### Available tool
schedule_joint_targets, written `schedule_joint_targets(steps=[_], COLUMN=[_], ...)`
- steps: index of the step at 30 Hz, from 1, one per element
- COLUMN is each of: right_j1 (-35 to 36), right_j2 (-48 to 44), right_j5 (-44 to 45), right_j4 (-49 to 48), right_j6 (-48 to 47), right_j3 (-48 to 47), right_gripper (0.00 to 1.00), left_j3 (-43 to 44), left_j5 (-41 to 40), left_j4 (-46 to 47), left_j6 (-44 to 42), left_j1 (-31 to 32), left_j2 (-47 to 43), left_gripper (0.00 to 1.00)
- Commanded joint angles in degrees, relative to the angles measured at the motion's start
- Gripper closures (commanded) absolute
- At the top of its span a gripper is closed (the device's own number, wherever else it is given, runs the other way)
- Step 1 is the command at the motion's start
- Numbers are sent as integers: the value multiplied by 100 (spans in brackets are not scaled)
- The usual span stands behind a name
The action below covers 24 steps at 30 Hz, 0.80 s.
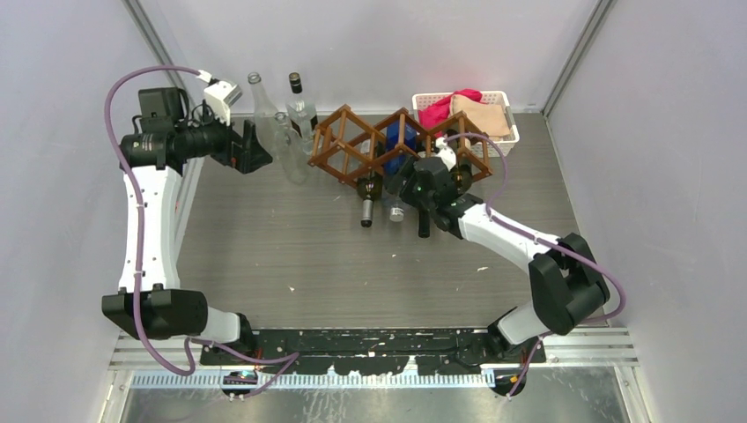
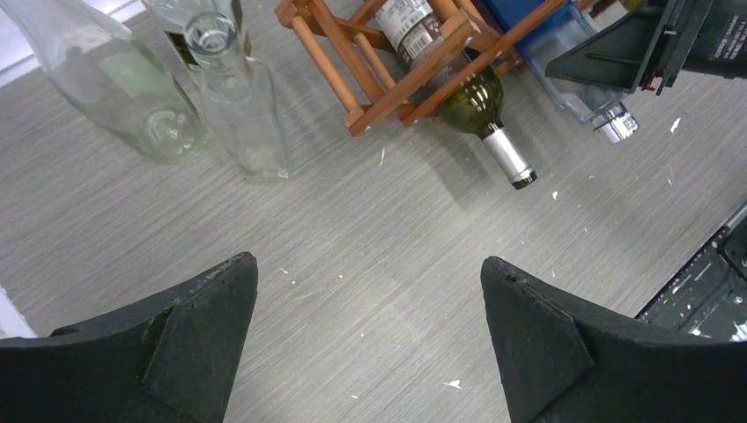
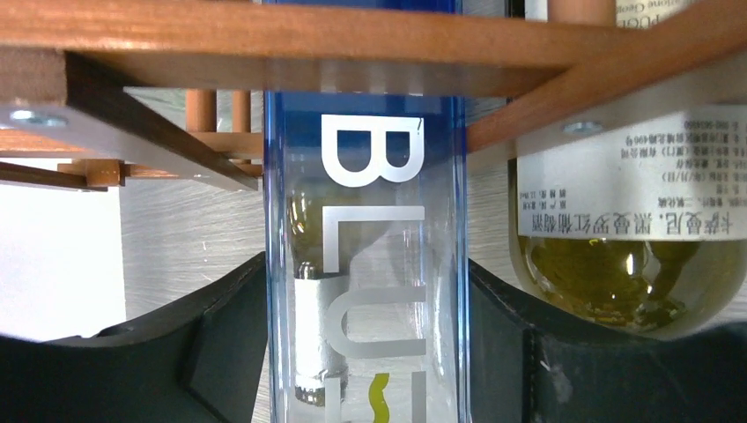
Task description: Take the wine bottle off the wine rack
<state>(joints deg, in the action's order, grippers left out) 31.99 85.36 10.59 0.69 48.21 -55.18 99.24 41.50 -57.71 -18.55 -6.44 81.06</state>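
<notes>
The brown wooden wine rack (image 1: 352,141) stands at the back centre of the table. A blue-tinted clear wine bottle (image 3: 366,159) with white "BLU" lettering lies in one cell, neck toward me. My right gripper (image 3: 366,273) is around its body just below the rack slats (image 3: 264,40), both pads against the glass. From above, the right gripper (image 1: 410,172) sits at the rack's front over that bottle (image 1: 398,139). A green wine bottle (image 3: 617,273) lies in the neighbouring cell. My left gripper (image 2: 370,273) hovers open over bare table, left of the rack (image 2: 388,88).
Three clear glass bottles (image 1: 262,106) (image 1: 301,110) (image 1: 286,145) stand left of the rack, near my left gripper (image 1: 255,150). Another green bottle (image 1: 368,189) pokes its neck out of the rack's front. A white basket (image 1: 506,97) with red and beige cloths sits at the back right. Walls enclose the table.
</notes>
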Motion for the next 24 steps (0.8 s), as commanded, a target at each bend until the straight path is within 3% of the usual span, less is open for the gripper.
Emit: schedule_joint_targets(steps=[1,4,9,15,24], right_j1=[-16,-1,123,402,1152], right_j2=[-571,-864,-1190,-1755,-2961], right_j5=[333,395,471,591,976], right_j4=[-350,-395,-372,-211,367], right_j6=[175,250,317,516,964], right_j3=[421,605,751,1066,1717], right_gripper=[71,86,99,99,99], left_j3=[-281,-769,-1705,-2319,-2294], left_j5=[268,153,-231,-888,-927], left_j4=[79,191,532,1059,1167], left_j6=[-205,-353,-500,-593,-634], left_j1=[128,385,1028,1752,1924], left_j2=[-325,-437,-561,-515,-257], left_gripper=[6,10,17,23,27])
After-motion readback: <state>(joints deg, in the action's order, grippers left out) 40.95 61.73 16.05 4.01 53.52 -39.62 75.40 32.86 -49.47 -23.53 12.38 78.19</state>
